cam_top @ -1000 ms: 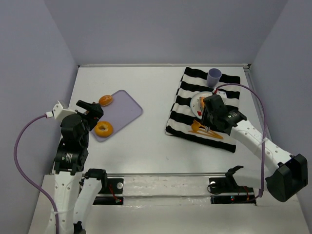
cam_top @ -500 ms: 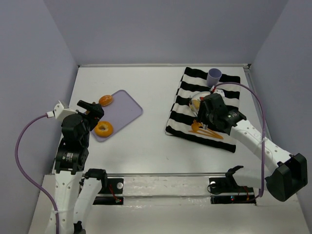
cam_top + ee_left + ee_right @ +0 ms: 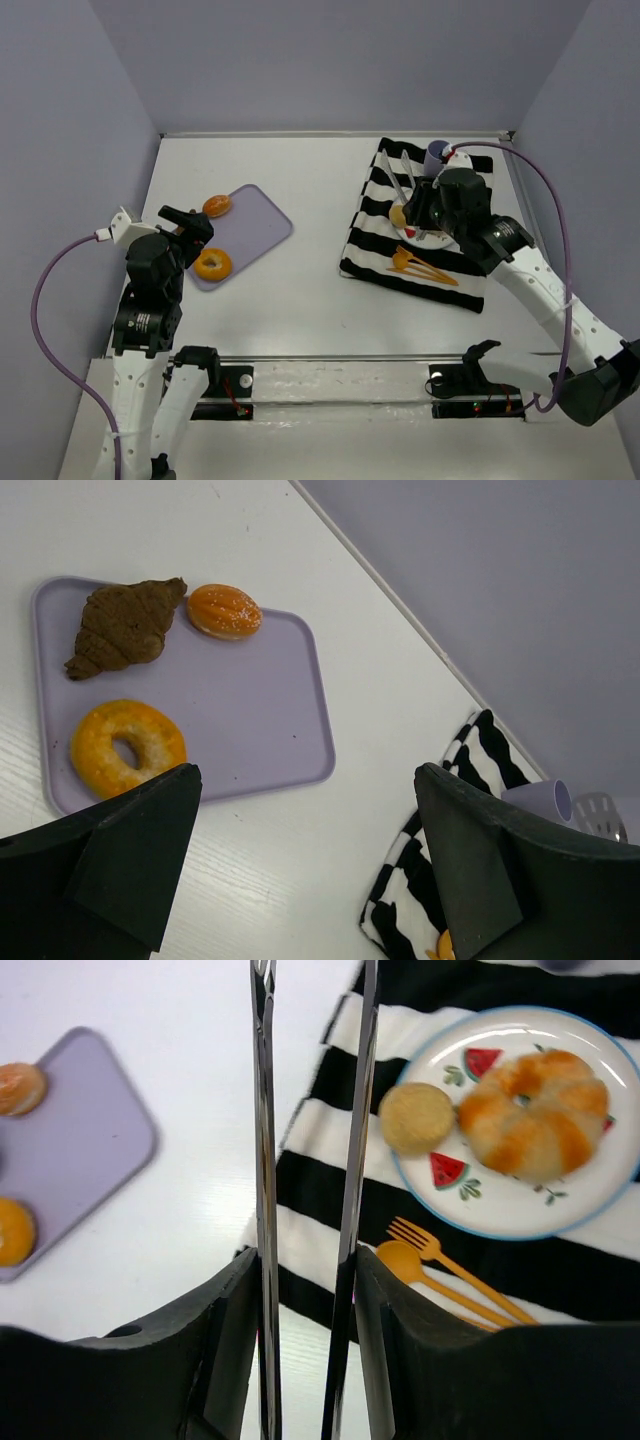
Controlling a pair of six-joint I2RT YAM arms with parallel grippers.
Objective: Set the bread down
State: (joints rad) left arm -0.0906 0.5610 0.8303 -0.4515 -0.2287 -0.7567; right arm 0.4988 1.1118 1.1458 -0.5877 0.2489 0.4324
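Your right gripper [image 3: 305,1260] has just lifted clear of the plate [image 3: 500,1210], jaws pinching the tongs [image 3: 262,1160], which are empty. The bun [image 3: 417,1117] sits at the plate's left rim, on the striped cloth [image 3: 400,1210] at the tabletop's right side. Looks placed. The left gripper [image 3: 305,780] is spread and idle.

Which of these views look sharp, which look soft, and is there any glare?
Left wrist view: tray and doughnut crisp, the near fingers dark and featureless. Right wrist view: plate slightly soft, tongs streaky with bright glints. Top view: even light, faint shadows, no glare.
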